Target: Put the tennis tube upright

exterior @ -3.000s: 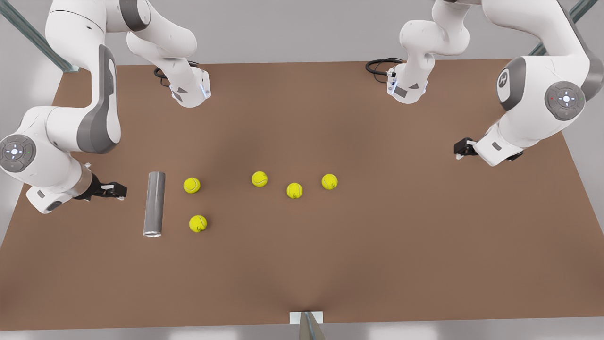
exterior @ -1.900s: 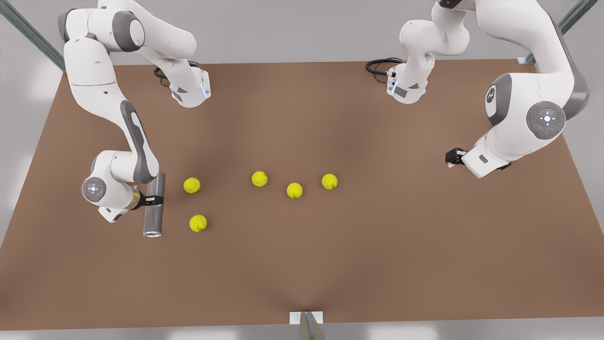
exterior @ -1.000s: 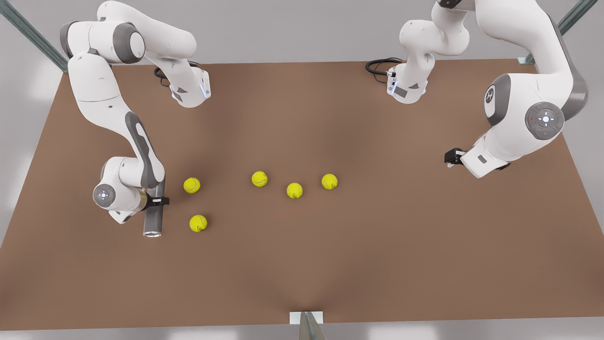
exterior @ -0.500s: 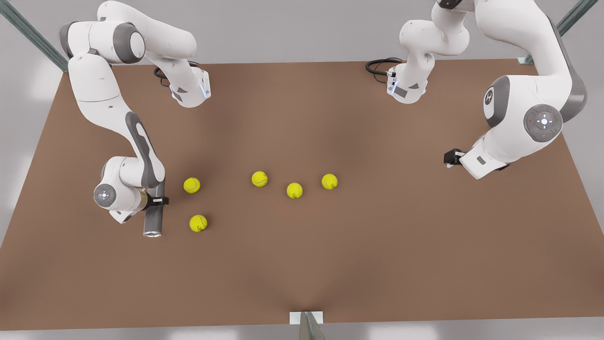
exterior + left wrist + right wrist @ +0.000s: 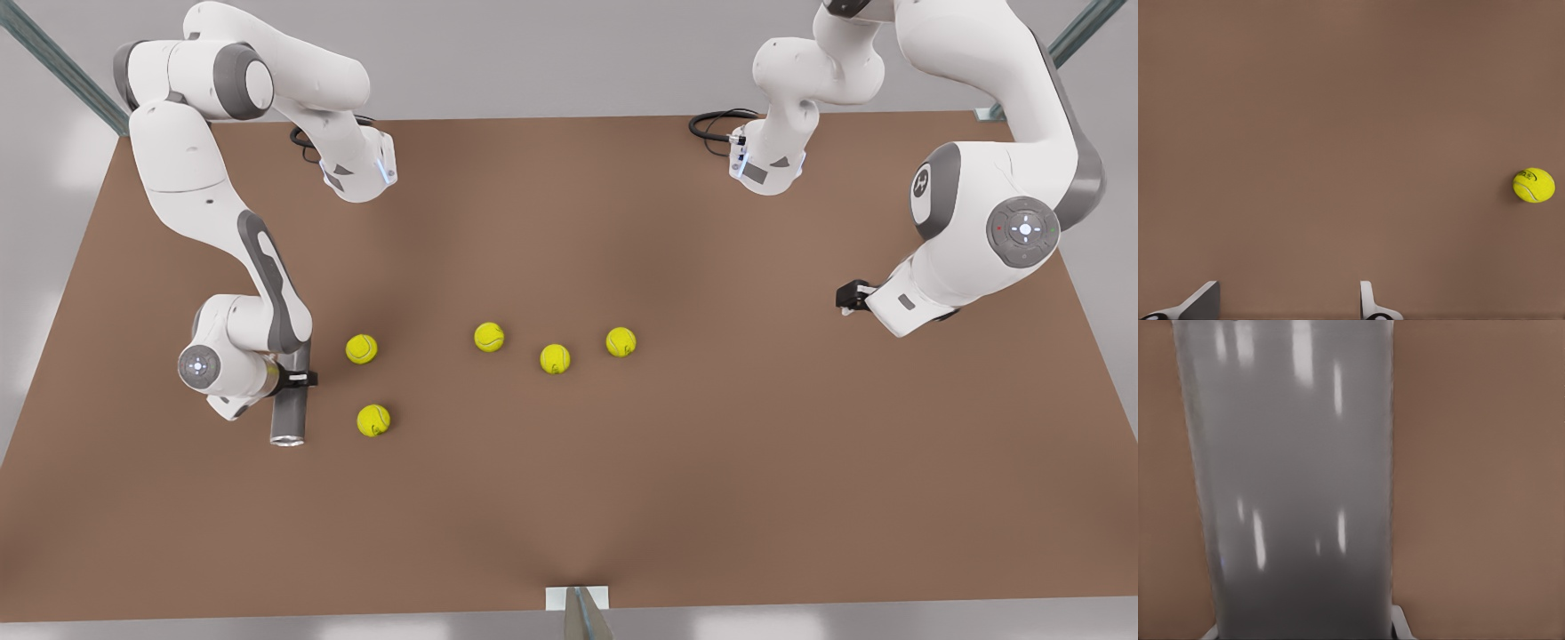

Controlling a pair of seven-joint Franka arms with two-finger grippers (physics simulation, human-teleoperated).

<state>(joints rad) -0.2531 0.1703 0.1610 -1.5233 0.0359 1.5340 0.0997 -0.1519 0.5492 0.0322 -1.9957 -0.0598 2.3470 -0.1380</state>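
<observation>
At about nine o'clock on the tabletop [image 5: 622,498], as the front view shows it, the tennis tube [image 5: 287,420] lies flat on its side, its length running from twelve to six o'clock and its light-rimmed end toward six. In the right wrist view the tennis tube [image 5: 1291,487] shows as a grey, glinting cylinder with brown tabletop on either side.

Across the tube's middle sits the right gripper [image 5: 298,380], reaching in from the nine o'clock side. Its fingers [image 5: 1401,628] flank the tube and press against its sides, clenched on it, while the tube rests on the tabletop.

Just beside the tube on its three o'clock side are two yellow tennis balls, one [image 5: 361,348] level with its upper half and one [image 5: 373,420] level with its lower end. Three more balls [image 5: 489,337] [image 5: 555,358] [image 5: 621,341] lie in a loose row near the tabletop's centre.

Well apart, toward three o'clock, the left gripper [image 5: 846,296] hangs above bare tabletop on an arm that waits. In the left wrist view the left gripper [image 5: 1288,293] has its fingers [image 5: 1368,303] spread wide and grasping nothing, and one tennis ball [image 5: 1533,185] lies off to the side
</observation>
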